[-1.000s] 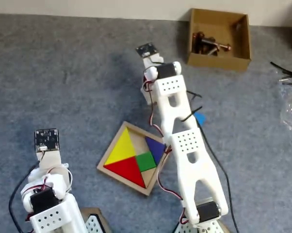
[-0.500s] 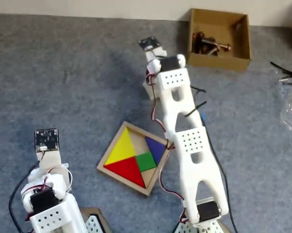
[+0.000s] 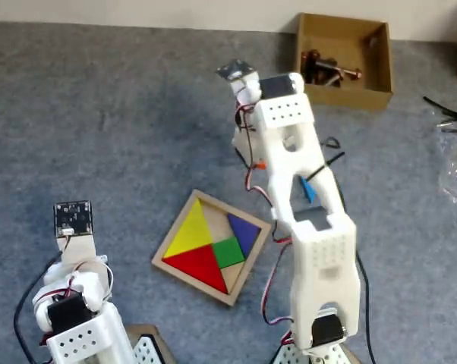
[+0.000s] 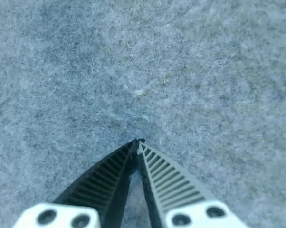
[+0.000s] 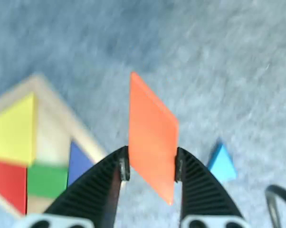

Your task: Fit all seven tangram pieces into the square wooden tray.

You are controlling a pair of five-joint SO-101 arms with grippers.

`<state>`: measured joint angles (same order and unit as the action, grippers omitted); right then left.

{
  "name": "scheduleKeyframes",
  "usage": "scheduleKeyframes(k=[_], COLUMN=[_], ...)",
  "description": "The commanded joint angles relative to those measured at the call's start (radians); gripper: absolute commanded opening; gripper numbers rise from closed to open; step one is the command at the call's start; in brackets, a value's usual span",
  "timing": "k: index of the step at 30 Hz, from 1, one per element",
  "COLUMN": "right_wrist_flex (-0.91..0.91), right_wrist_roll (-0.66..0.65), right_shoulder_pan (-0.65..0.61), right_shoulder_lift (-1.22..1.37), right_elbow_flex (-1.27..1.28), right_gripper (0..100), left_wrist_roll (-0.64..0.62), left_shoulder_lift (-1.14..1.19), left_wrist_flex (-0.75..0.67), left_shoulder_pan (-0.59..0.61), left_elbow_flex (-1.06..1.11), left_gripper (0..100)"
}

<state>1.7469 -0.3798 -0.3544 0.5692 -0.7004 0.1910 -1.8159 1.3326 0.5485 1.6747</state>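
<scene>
between fingers of right gripper (image 5: 151, 164), orange parallelogram (image 5: 152, 137) sitting clamped by its edges; wooden tray (image 5: 52, 92) lying just ahead, off to one side, part-filled. next, likely: aligning piece with bare gap beside dark blue piece (image 5: 79, 161), lowering flat. left gripper (image 4: 139, 142) resting closed, empty, over carpet (image 4: 133, 71).

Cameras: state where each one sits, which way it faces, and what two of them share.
High view: fixed above the table, looking down on the wooden tray, left arm and right arm.
Left wrist view: on the left arm's wrist, facing grey carpet past its shut jaws.
Right wrist view: on the right arm's wrist, facing the orange piece clamped in its jaws.
Shared: high and right wrist views both show the wooden tray and light-blue triangle.
</scene>
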Motion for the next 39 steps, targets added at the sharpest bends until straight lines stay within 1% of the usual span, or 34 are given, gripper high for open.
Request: scheduleKeyframes(k=[1,6,14,18,23,27,39], right_wrist_flex=[0.016,0.015,0.013,0.013,0.013,0.013,0.013], right_wrist_roll=[-0.071,-0.163,-0.204,-0.215,-0.37,-0.411,-0.417], right_shoulder_pan=[0.012,0.013,0.038,0.073,0.101,0.111,0.111], right_shoulder_lift=[-0.226,-0.357,-0.384,-0.387,-0.386,-0.383,-0.383], right_elbow_flex=[0.128,0.278,0.417,0.421,0.426,0.426,0.552], right_gripper=[11.2,11.2,11.2,11.2,11.2,11.2,11.1], left_wrist_roll=[-0.009,-0.009,-0.009,-0.009,-0.009,-0.009,-0.009], left_shoulder_lift=[-0.005,-0.005,-0.005,-0.005,-0.005,-0.005,-0.005], left_wrist_flex=[0.005,0.005,0.005,0.005,0.005,0.005,0.005], left_shoulder_pan=[-0.015,-0.015,-0.015,-0.015,-0.015,-0.015,-0.015], left_elbow_flex=[0.021,0.021,0.021,0.021,0.021,0.021,0.021], left_gripper=[1,1,1,1,1,1,1])
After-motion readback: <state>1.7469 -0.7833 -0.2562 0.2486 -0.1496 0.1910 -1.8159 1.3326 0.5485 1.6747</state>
